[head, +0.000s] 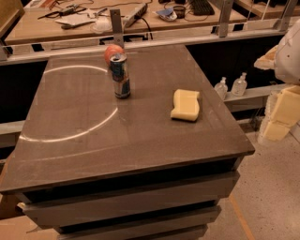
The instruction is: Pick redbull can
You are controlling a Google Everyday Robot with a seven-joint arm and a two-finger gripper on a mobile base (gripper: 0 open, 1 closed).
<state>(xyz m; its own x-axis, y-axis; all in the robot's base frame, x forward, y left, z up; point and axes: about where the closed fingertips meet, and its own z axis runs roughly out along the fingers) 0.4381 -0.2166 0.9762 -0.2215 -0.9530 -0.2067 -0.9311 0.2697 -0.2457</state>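
The redbull can (120, 75) stands upright on the brown table (93, 136), toward the far middle. It is slim, blue and silver with red marking, and has a silver top with an opening. An orange-red ball (111, 53) sits just behind it, touching or nearly touching. A yellow sponge (185, 104) lies flat to the right of the can. My gripper (280, 115) is at the right edge of the camera view, beside and beyond the table's right side, well away from the can, with a white arm part (288, 54) above it.
A metal rail (187, 40) runs behind the table, with a cluttered desk (140, 14) beyond it. Two small clear bottles (230, 86) stand on a ledge to the right. Speckled floor (272, 197) lies at the lower right.
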